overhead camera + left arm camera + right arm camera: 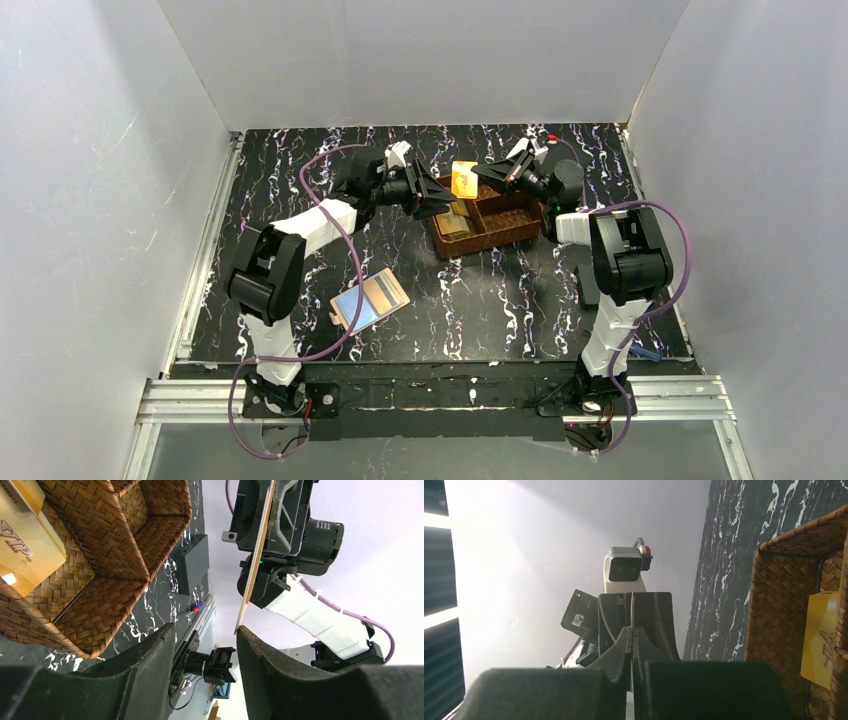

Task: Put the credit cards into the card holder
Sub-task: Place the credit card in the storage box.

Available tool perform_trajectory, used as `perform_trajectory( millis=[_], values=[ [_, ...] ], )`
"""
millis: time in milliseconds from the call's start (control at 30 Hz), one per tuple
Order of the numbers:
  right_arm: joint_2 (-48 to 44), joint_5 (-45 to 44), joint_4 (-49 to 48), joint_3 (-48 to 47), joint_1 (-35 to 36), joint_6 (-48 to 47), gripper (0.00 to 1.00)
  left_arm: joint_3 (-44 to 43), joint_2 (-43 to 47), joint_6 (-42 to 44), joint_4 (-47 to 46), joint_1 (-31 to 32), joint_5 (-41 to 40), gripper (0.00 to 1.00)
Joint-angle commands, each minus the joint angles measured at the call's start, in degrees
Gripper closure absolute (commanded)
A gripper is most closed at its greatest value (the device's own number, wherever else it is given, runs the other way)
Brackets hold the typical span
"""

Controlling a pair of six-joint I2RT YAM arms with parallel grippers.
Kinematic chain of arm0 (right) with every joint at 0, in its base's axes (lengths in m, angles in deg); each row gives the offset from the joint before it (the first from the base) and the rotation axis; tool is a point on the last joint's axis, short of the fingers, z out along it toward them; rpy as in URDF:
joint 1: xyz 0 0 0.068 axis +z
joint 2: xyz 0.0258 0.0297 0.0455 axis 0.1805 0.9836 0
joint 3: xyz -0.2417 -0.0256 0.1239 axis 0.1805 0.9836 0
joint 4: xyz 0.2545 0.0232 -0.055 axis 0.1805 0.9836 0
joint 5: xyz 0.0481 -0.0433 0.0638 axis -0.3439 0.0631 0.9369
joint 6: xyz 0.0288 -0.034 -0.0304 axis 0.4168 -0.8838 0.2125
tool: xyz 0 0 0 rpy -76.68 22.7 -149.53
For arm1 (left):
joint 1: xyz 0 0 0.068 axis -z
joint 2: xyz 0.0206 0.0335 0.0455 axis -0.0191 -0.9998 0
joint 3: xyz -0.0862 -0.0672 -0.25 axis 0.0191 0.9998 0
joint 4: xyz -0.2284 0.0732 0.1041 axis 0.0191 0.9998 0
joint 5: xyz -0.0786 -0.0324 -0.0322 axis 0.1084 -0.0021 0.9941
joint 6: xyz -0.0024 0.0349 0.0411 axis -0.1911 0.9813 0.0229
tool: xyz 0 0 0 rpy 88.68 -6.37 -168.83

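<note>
The right tool (488, 176) is pinching a thin orange plastic card (463, 178) above the brown woven basket (520, 232); the left tool (437, 196) is hanging open beside it. It's looking light, stiff, slick: best gripping its flat faces. Meanwhile the tan bifold wallet (368, 302) is lying on the bench (500, 320).

Lab robot cell: white panel walls (90, 180), aluminium rails (180, 400), marbled black tabletop (500, 310)
</note>
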Motion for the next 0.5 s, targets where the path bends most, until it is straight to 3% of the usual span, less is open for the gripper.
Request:
perform_trajectory(
  millis=[0,467],
  values=[
    [-1.7,-0.9,-3.8,0.8,-0.3,0.6,0.99,1.0,3.4,0.9,-0.8,0.2,0.4,0.54],
    [-1.6,-1.4,-6.7,1.7,-0.5,3.0,0.99,2.1,3.4,1.0,-1.0,0.2,-0.1,0.46]
  ],
)
